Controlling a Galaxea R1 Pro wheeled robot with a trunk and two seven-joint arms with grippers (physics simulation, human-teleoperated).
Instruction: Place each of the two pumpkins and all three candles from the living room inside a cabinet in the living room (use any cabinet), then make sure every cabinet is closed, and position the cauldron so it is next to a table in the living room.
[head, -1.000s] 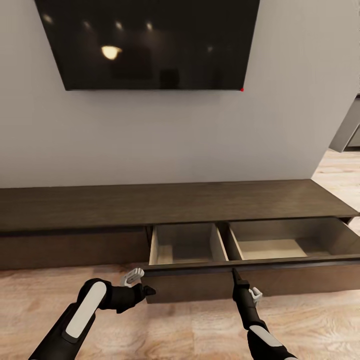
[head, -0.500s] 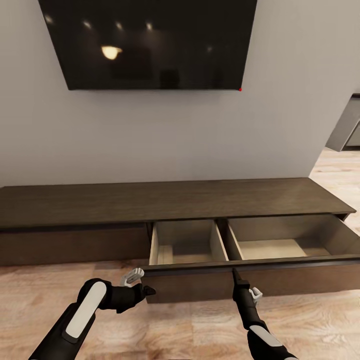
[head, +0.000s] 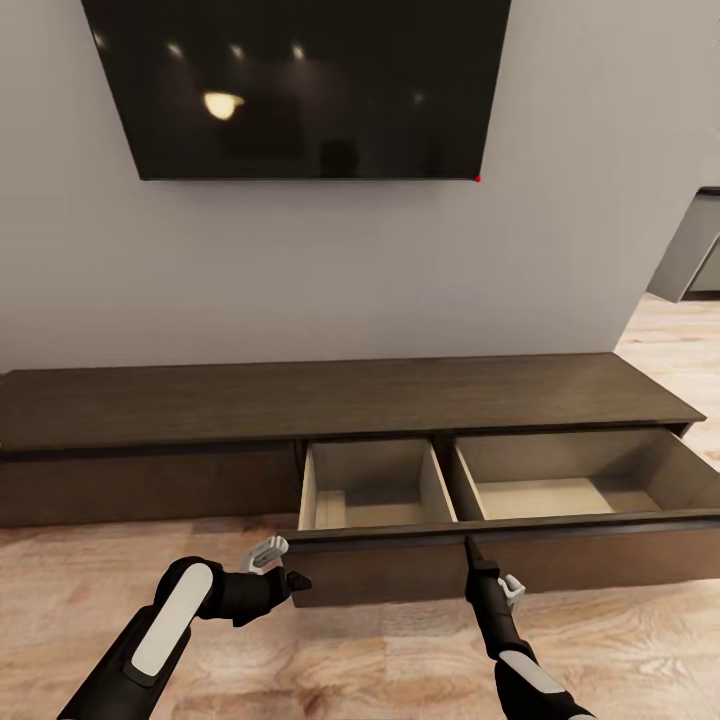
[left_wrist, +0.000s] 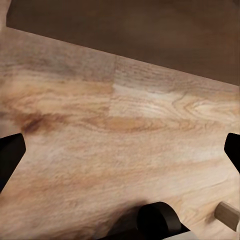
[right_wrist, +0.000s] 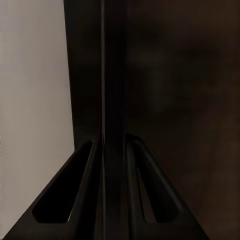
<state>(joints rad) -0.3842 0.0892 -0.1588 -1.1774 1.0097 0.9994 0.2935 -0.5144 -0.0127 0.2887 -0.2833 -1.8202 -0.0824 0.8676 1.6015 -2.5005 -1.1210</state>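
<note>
I'm at the cabinet (head: 340, 400), a long low dark-brown unit against the wall under the TV (head: 300, 85), and its drawer (head: 480, 555) is pulled out toward me. Two pale beige compartments sit open behind the dark front panel, the smaller one on the left, the wider one on the right, and both look bare as far as I can see in.

My right gripper (head: 468, 548) is up at the top edge of the drawer front, roughly at the divider between the compartments. In my right wrist view the dark front edge (right_wrist: 112, 100) runs straight between my fingers (right_wrist: 65, 200), so I read those jaws as clamped on the drawer front.

My left gripper (head: 293, 580) hangs beside the left corner of the drawer front, low over the floor (left_wrist: 120, 135). The left wrist view has its fingertips (left_wrist: 10, 155) wide apart with plank floor between them: jaws apart, holding nothing.

Progress, by my reckoning: early. The cabinet is open and ready, nothing is stowed in what I can see. Two pumpkins and three candles are left to bring over, then the drawer to shut, then the cauldron to set by a table.
</note>
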